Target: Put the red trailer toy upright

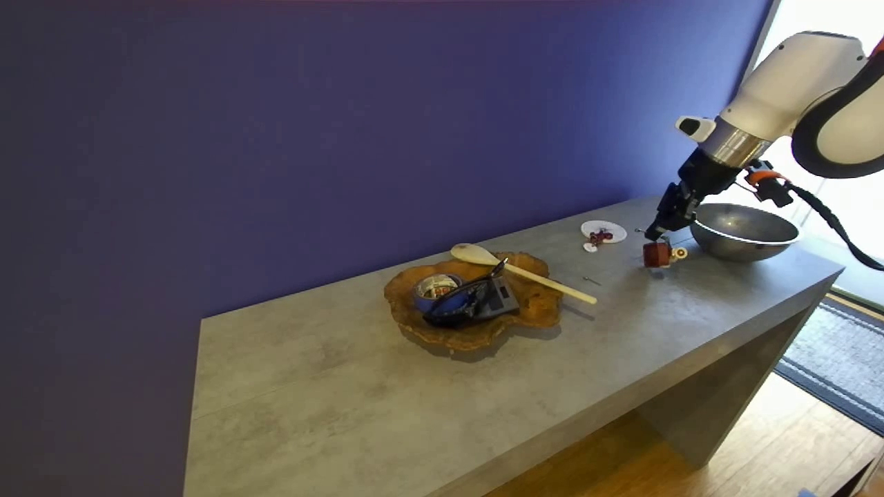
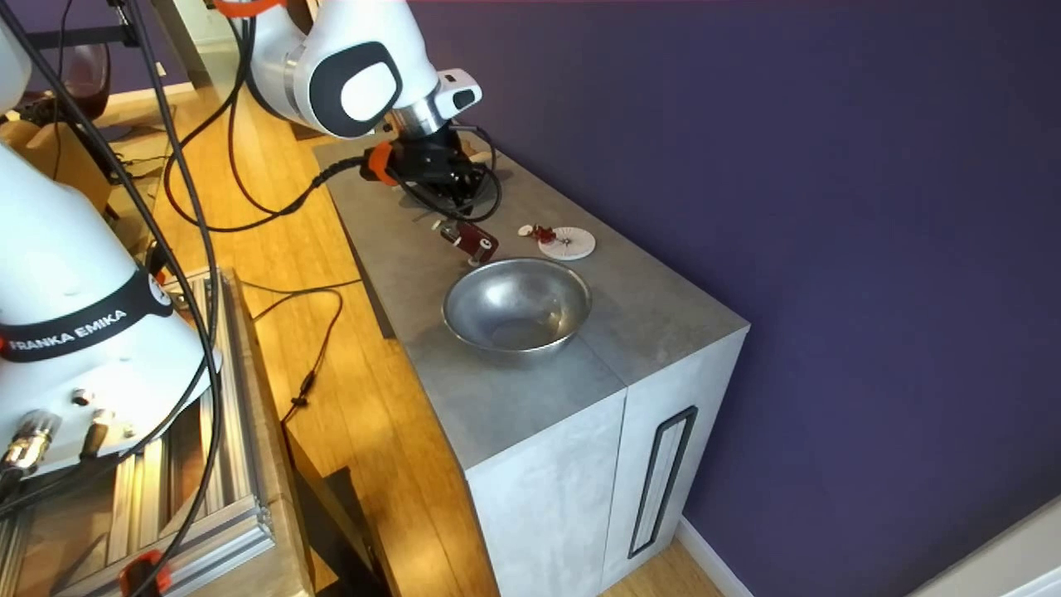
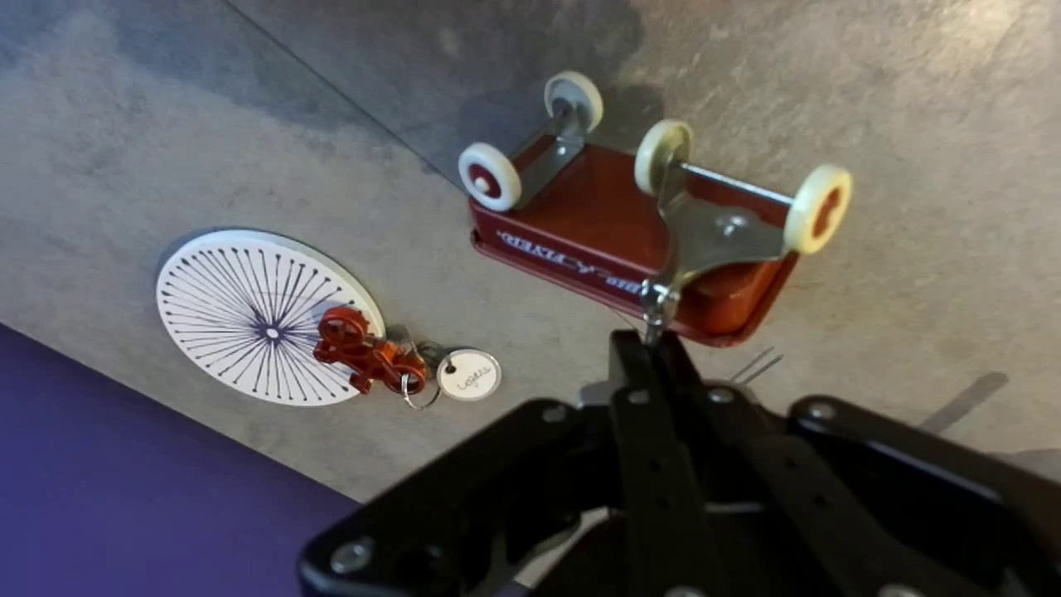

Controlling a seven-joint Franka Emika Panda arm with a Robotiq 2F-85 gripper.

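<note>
Here, gripper point(image 3: 653, 340) pinching red trailer toy point(image 3: 609, 199), bowl point(image 2: 515, 307) near, bare tabletop point(image 1: 652, 324) toward edge point(image 1: 663, 379)

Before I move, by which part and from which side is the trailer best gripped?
Likely the thin metal hitch, from above: it projects from the trailer, and the tool looks closed on it. In the wrist view, the wheels stick out toward us, so a wider grip from there seems awkward.

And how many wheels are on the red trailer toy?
4: two cream wheels at the end by the gripper, two white wheels at the red trailer toy's far end.
</note>
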